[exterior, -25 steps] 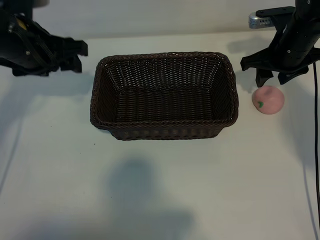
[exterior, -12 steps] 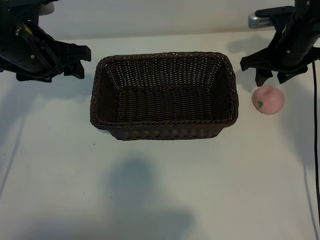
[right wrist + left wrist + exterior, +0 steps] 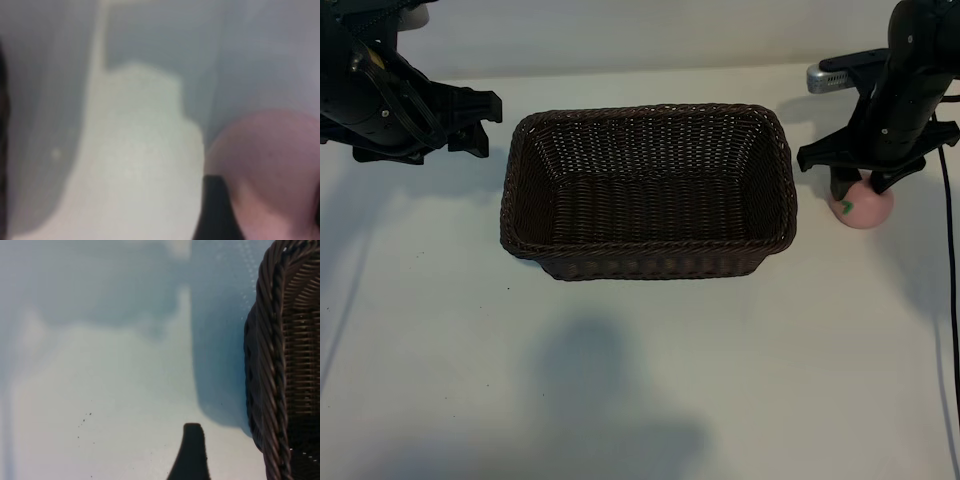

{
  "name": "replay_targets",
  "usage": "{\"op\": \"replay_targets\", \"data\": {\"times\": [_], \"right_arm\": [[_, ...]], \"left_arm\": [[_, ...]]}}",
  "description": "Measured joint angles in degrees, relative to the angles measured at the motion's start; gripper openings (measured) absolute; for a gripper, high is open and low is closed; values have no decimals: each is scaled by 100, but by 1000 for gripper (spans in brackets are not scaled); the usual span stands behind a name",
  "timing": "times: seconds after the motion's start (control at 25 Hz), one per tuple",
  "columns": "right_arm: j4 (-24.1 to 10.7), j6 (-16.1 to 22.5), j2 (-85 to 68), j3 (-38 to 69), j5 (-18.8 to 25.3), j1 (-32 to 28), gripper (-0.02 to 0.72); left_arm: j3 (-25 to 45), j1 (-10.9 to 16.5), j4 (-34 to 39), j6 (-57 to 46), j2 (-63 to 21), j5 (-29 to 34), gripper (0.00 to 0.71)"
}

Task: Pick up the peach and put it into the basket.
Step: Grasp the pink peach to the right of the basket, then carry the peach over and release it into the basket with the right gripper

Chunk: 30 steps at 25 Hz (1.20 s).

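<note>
A white table (image 3: 640, 380) is carrying two things: the dark-brown woven basket (image 3: 647, 190) is sitting near its middle, and the pale-pink peach (image 3: 861, 206) is resting on the bare surface just beside the basket's right end, apart from it

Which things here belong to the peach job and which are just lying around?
Part of the job:
- peach, on the table right of the basket
- basket
- right gripper, down over the peach

Just there:
- left gripper, idle left of the basket
- table
</note>
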Motion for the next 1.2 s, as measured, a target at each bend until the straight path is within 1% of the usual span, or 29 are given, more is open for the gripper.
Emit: {"op": "replay_targets", "data": {"times": [0.08,0.16,0.24,0.32,0.4,0.56,0.76,0.96,1.12,1.2], "right_arm": [[-67,14,14,0,-7,0,372],[-113,97,26,0,-7,0,259],[-248,129,56,0,-7,0,126],[-300,143,74,0,15,0,62],[-310,147,74,0,45,0,45],[-366,147,-99,0,140,0,43],[-456,147,-776,0,444,0,43],[-456,147,-1653,2,538,0,43],[-454,147,-1973,2,604,0,43],[-318,142,-2042,2,598,0,43]], "left_arm": [[0,0,0,5,0,-5,591],[0,0,0,11,0,-5,591],[0,0,0,11,0,-5,591],[0,0,0,11,0,-5,591],[0,0,0,11,0,-5,591],[0,0,0,11,0,-5,591],[0,0,0,11,0,-5,591],[0,0,0,11,0,-5,591],[0,0,-5,11,0,-5,591],[0,0,-5,11,0,-11,591]]}}
